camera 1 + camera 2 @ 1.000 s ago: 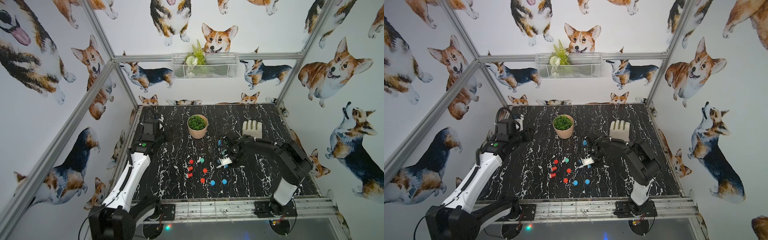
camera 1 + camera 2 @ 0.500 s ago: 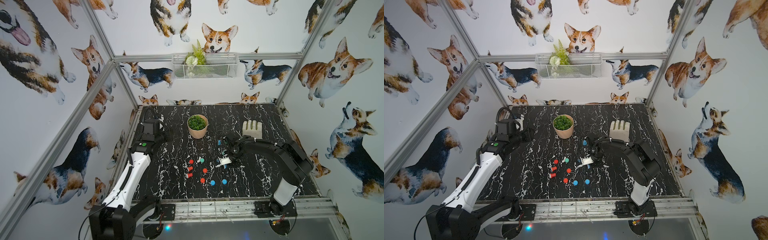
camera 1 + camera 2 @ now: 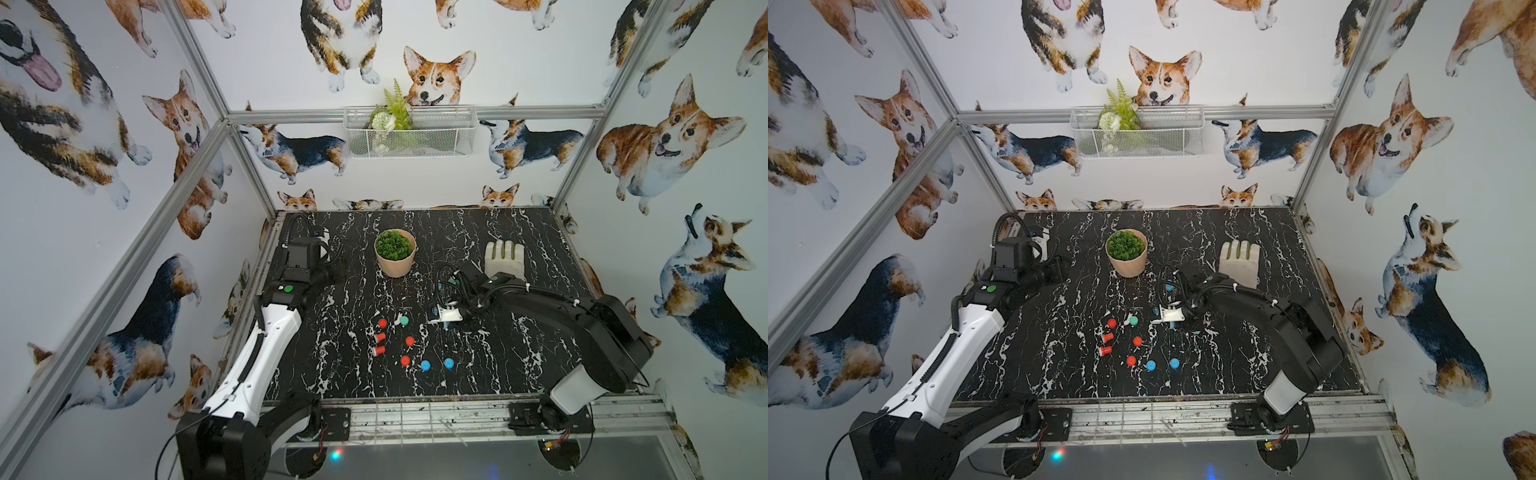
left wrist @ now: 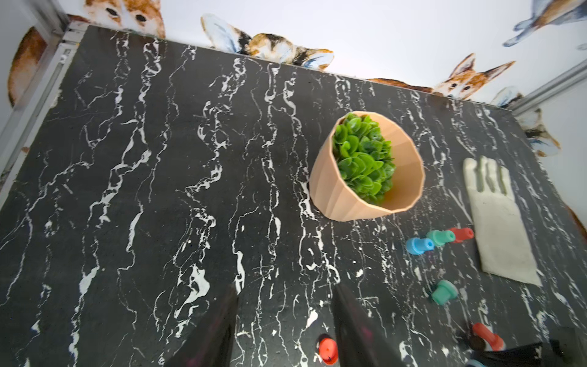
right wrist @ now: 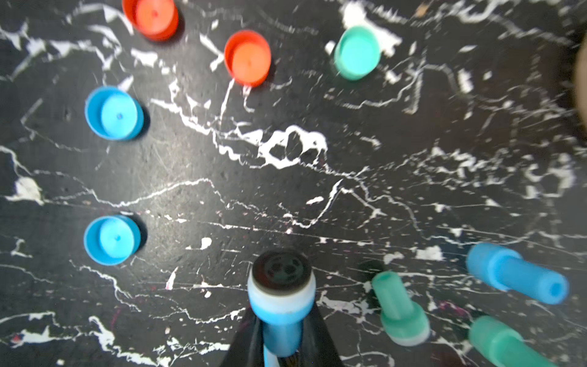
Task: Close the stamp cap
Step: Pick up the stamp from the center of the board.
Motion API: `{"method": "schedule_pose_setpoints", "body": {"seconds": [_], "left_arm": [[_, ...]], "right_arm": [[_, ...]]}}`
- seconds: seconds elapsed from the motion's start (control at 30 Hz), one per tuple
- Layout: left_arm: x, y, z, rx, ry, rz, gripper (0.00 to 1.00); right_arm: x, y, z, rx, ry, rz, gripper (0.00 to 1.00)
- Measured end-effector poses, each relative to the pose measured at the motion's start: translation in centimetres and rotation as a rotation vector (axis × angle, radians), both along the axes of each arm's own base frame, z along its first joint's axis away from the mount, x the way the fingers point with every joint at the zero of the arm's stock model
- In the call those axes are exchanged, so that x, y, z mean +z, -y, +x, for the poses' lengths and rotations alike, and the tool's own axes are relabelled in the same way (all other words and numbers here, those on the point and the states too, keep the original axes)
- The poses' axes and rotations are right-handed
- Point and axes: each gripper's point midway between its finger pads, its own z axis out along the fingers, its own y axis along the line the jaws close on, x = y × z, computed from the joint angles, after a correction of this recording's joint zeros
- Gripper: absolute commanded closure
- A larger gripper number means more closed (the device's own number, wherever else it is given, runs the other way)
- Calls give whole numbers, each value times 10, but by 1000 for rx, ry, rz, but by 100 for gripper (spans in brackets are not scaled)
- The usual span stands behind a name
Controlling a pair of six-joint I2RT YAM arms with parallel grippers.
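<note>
Squarely inside right gripper: blue stamp

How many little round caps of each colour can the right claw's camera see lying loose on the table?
In the right wrist view:
Red caps: 2
Blue caps: 2
Teal caps: 1
Total: 5
</note>
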Motion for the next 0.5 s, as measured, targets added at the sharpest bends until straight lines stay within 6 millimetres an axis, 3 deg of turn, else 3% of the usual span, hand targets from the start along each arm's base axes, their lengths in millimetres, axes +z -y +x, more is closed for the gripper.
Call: {"method": "schedule_pose_setpoints", "body": {"seconds": [0.23,0.5], "left_arm": [[26,37,-8,-80,-34,-96,46],[21,99,-39,-214,-173,-230,44]], "right_arm": [[39,-20,3,-123,46,127,89],[99,-36,10,-234,137,346,91]]}}
